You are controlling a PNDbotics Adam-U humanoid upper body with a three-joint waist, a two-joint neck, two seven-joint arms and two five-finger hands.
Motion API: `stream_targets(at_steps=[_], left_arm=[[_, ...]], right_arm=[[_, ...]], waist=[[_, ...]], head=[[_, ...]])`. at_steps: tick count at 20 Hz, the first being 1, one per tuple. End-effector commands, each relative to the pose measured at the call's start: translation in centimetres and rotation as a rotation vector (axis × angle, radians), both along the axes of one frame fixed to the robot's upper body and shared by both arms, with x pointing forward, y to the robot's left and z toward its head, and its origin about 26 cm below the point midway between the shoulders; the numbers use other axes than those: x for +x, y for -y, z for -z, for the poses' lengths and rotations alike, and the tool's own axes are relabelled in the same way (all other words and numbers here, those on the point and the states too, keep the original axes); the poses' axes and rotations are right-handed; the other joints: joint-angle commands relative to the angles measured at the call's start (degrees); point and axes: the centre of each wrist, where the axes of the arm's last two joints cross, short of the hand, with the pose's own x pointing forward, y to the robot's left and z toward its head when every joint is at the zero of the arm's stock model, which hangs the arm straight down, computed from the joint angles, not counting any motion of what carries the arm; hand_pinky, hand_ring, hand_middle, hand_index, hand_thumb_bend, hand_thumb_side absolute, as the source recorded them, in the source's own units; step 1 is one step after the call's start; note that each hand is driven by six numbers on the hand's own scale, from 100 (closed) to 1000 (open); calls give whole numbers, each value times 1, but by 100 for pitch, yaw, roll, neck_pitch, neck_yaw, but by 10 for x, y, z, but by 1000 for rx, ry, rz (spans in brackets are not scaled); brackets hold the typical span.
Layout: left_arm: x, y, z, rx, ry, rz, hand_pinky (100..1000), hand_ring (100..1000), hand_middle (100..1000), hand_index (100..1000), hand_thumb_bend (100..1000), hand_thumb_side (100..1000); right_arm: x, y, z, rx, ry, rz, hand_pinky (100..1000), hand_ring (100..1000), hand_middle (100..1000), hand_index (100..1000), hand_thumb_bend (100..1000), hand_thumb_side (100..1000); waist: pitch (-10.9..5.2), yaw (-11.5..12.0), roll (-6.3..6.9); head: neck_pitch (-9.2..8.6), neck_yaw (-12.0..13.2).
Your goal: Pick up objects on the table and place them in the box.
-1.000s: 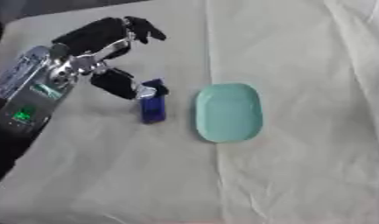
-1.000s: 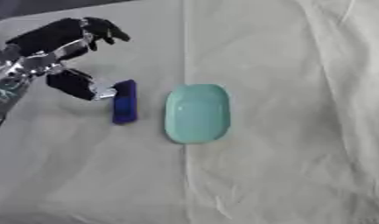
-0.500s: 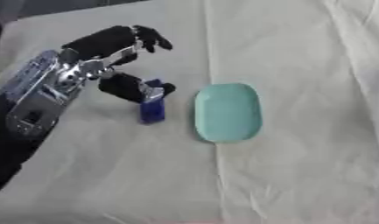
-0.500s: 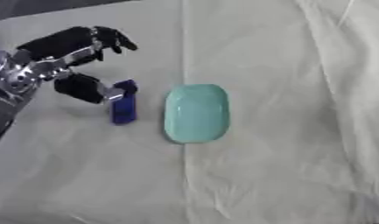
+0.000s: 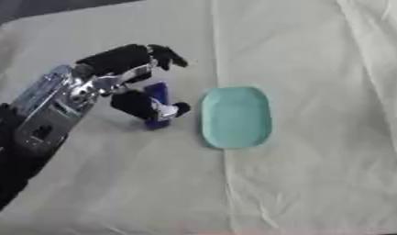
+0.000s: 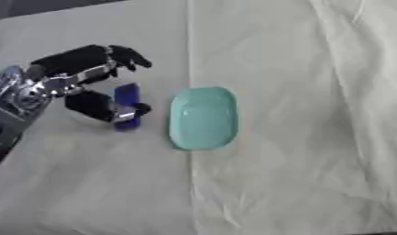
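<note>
A small dark blue object [image 6: 127, 100], oblong and narrow, is seen lying on the table just to the left of a mint-green tray; its long axis runs roughly toward and away from the camera. Its upper part is in plain sight, while its lower middle is covered by the thumb of the robot's left hand [image 5: 129, 82]. What kind of object it is cannot be made out beyond its colour and shape.

The left hand is placed over the blue object, with the fingers [image 5: 162, 54] arched above its far end and the thumb [image 5: 157, 109] brought across its lower middle, so that the object is bracketed between them. The object is only straddled, not actually pinched. The hand is black, and a silver forearm is seen running down to the lower left corner.

The mint-green tray [image 5: 236, 116] is a shallow rounded-square dish with a raised rim, and nothing is seen lying in it. It is set apart from the blue object by a narrow gap.

One blue object, one tray and one robot hand are counted.

The table is covered by a cream cloth [image 6: 313, 137], creased, with a long fold running down the middle. A dark strip of background is visible at the top left edge.
</note>
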Motion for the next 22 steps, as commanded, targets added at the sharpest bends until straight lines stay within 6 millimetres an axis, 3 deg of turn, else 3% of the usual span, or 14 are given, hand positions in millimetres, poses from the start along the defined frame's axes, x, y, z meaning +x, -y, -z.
stream_targets(at_steps=[1, 5, 8, 22], left_arm=[[-3, -1, -5, 20, 5, -14, 521, 766, 815, 906, 184, 720], [-3, 3, 0, 11, 36, -95, 437, 690, 790, 898, 172, 649], [-4, 7, 4, 10, 71, -131, 439, 666, 788, 898, 197, 627], [-5, 11, 11, 55, 16, -125, 497, 701, 801, 911, 265, 690]], right_arm=[[-2, -1, -9, -19, 27, -8, 850, 915, 996, 922, 100, 456], [-2, -1, -9, -20, 26, -12, 851, 915, 997, 921, 100, 456], [-2, -1, -9, -20, 27, -14, 851, 916, 997, 922, 100, 456], [-2, -1, -10, -23, 29, -25, 853, 917, 997, 920, 100, 457]], waist=[[-63, 3, -36], [-52, 1, -38], [-46, -4, -39], [-24, -23, -26]], head=[[-21, 59], [-21, 66], [-21, 69], [-21, 85]])
